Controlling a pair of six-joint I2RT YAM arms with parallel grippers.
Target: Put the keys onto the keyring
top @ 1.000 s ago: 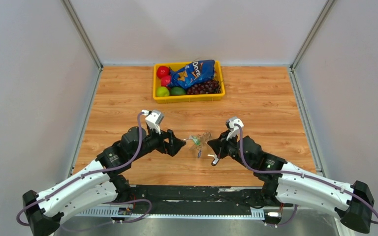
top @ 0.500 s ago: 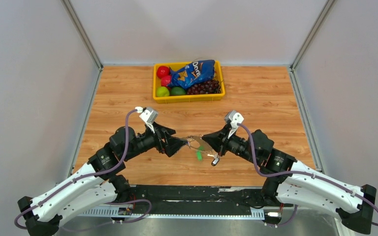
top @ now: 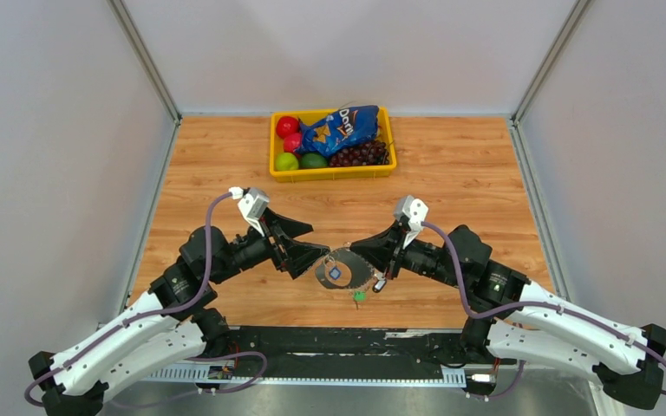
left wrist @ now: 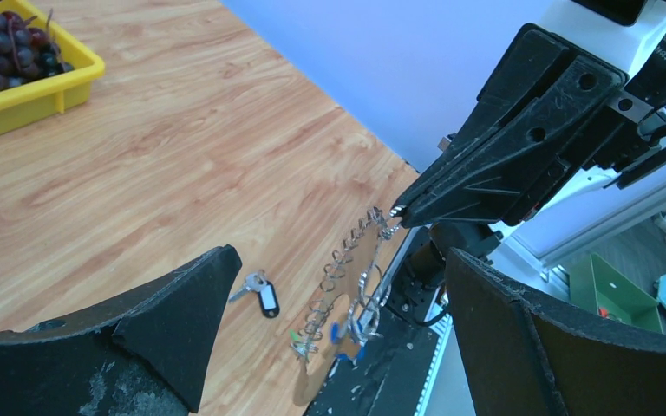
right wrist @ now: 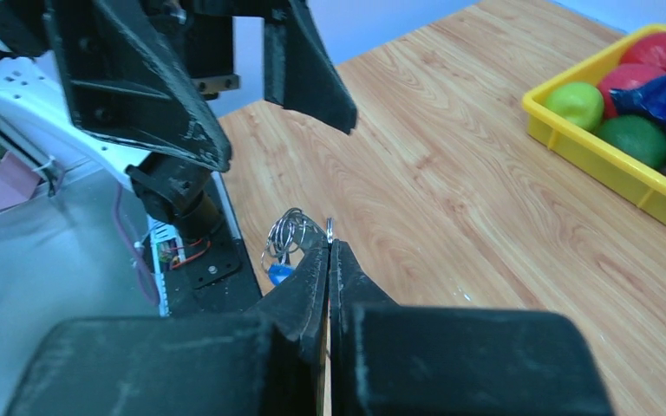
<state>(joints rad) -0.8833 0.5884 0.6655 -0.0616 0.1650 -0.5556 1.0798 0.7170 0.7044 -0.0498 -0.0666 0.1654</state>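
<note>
Your right pincer is clamped tight on the keyring, which dangles from its tip above the desk. Your left pincer gapes wide just beside the keyring, holding nothing. The keys lie on the desk, apart from it.

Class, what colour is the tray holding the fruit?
The tray is yellow; the top external view shows it best.
</note>
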